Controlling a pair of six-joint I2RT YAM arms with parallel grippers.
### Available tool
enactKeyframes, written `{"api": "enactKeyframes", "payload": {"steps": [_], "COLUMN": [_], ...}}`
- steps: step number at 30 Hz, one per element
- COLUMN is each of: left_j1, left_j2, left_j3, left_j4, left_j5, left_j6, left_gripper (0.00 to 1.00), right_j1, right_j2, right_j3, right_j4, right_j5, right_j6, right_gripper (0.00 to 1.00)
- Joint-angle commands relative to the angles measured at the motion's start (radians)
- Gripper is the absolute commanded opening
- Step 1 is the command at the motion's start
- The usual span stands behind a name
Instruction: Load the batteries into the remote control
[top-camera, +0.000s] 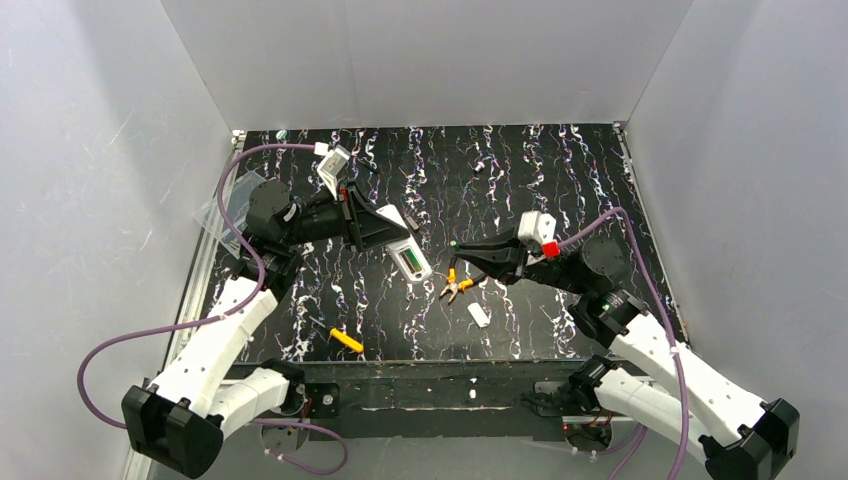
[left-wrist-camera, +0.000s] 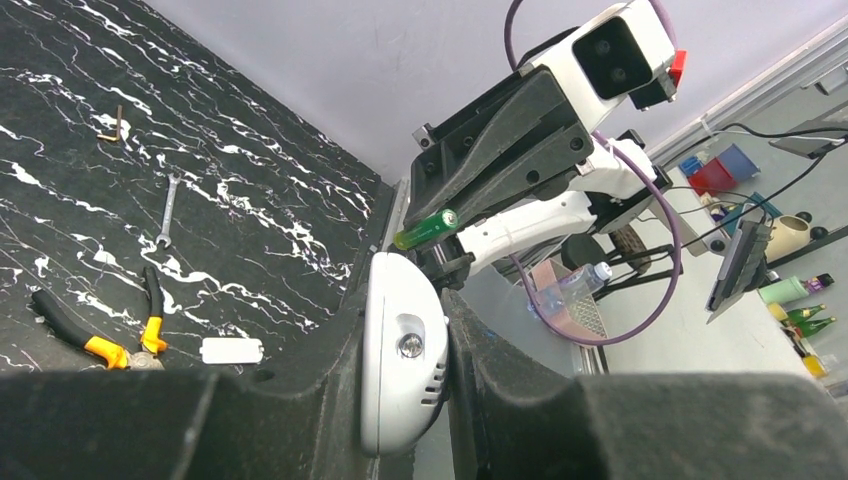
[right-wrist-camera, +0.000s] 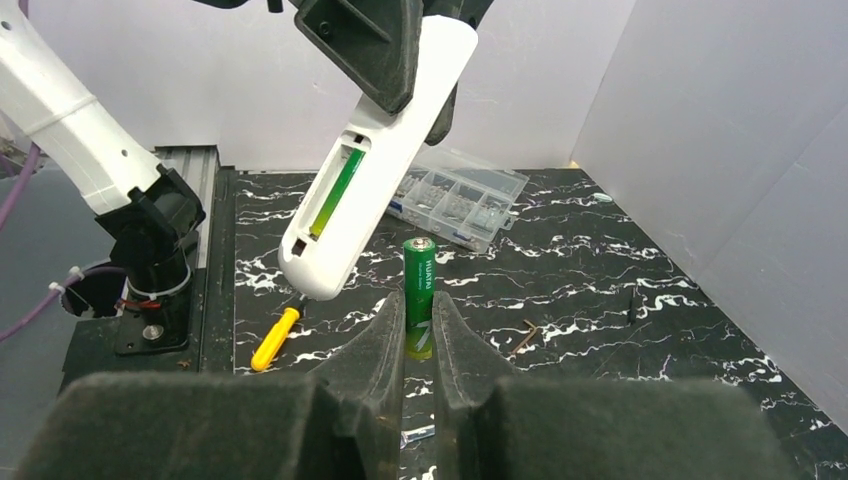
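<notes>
From the top camera, the left gripper (top-camera: 388, 232) has its fingers clamped on the remote control (top-camera: 411, 259). Just right of the remote, the right gripper (top-camera: 462, 250) is pinching a battery (top-camera: 454, 243), with a small gap between battery and remote. In the left wrist view the remote sits edge-on, squeezed between the two fingers, and the battery hangs above it and a bit beyond, tilted. The right wrist view is the useful one: the battery stands upright between the fingers, and the remote slants above and left of it with its open bay (right-wrist-camera: 335, 190) facing us. We reckon the trick is to lean the battery over until it matches the remote's slant and line it up with the free channel. Then we'd slide one end in first and press the other end down, with the left grip staying firm. We can't read the polarity marks from here. As for containers, the bay has one seated battery (right-wrist-camera: 338, 185), and the slot beside it looks free. The clear parts box (right-wrist-camera: 460, 203) behind the remote has compartments, but we can't tell what's in them.
</notes>
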Motion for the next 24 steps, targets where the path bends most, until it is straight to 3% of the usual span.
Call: {"api": "enactKeyframes", "payload": {"steps": [1,4,6,7,8,11,15,24], "left_j1": [-0.001,-0.001,-0.001,-0.001,-0.001,-0.001,-0.001,0.0], "left_j2": [-0.036,-0.039,-0.043,-0.043,-0.044,-0.048,-0.082,-0.067], "left_j3": [-0.007,-0.007,0.003,0.011,0.011,0.019,0.028,0.033], "left_j4": [0.089,-0.002,-0.138,-0.214,-0.245,-0.271,-0.382,-0.38], "left_j5": [0.036,-0.013,-0.084,-0.135,-0.154,-0.158,-0.174,-0.177], "left_j6": [0.014,0.029,0.062,0.068,0.056,0.047,0.077,0.067], "left_gripper": [0.0,0.0,0.0,0.0,0.0,0.0,0.0,0.0], "right_j1": [0.004,0.004,0.004,-0.008,-0.056,-0.062,-0.062,-0.063], "right_j2": [0.006,0.031,0.118,0.225,0.439,0.608,0.805,0.716], "right_j3": [0.055,0.078,0.177,0.256,0.347,0.415,0.631,0.378], "right_j4": [0.019,-0.041,-0.254,-0.523,-0.83,-0.963,-1.547,-1.442], "right_j5": [0.025,0.213,0.68,1.049,1.237,1.241,1.269,1.07], "right_j6": [0.0,0.099,0.3,0.495,0.928,1.323,1.865,1.995], "right_gripper": [0.01,0.01,0.01,0.01,0.01,0.01,0.01,0.01]}}
